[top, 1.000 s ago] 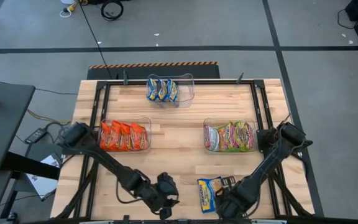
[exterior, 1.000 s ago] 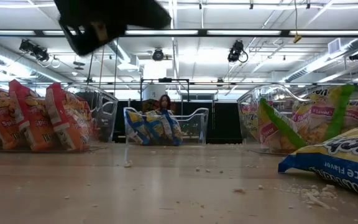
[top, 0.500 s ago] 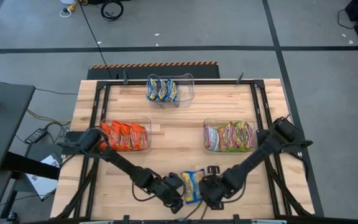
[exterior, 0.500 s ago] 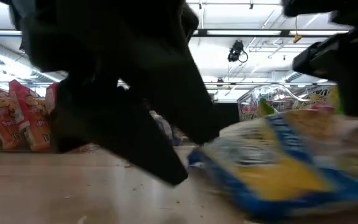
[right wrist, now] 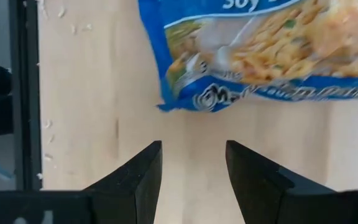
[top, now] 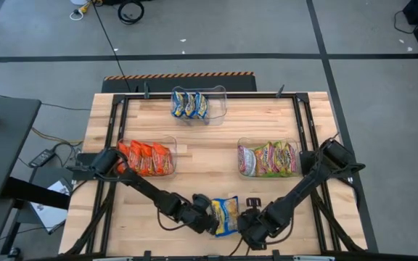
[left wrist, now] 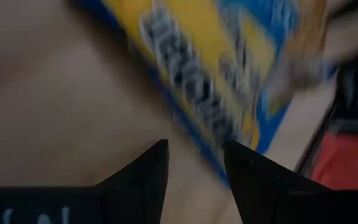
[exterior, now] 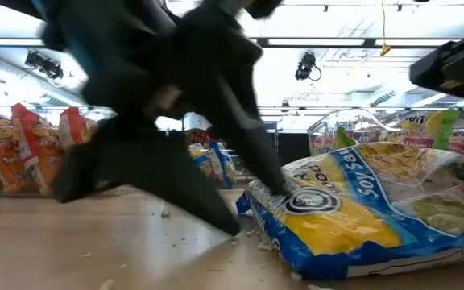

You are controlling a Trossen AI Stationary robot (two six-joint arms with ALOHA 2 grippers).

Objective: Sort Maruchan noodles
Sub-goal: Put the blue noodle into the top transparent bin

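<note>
One blue-and-yellow Maruchan noodle packet (top: pixel 226 216) lies on the wooden table near its front edge, between my two grippers; in the low view this packet (exterior: pixel 361 213) fills the right half. My left gripper (top: pixel 205 216) stands open at its left end, slanting down, and the left wrist view shows the packet's blue edge (left wrist: pixel 213 155) reaching in between the fingers. My right gripper (top: pixel 248 220) hangs open just right of the packet, pointing down; in its wrist view the packet (right wrist: pixel 260 50) lies ahead of the fingers, apart from them. My left gripper comes at the packet's left end (exterior: pixel 256 193) slanting down from the table's left. In the low view one finger (exterior: pixel 240 153) overlaps that end. I cannot tell whether it touches the packet. The packet rests on the table.
Three clear bins hold standing packets: blue ones at the far middle (top: pixel 191 105), orange-red ones at the left (top: pixel 145 158), green and pink ones at the right (top: pixel 268 159). A black frame (top: pixel 115 123) runs along the table's sides. Crumbs lie on the wood (exterior: pixel 167 213).
The blue-and-yellow packet has slid toward the table's left edge and a little farther in, with my right gripper moving alongside it, then drawing slightly back to the right. My left gripper has come down and to the right, up to the packet's left end, rolling about its own axis.
</note>
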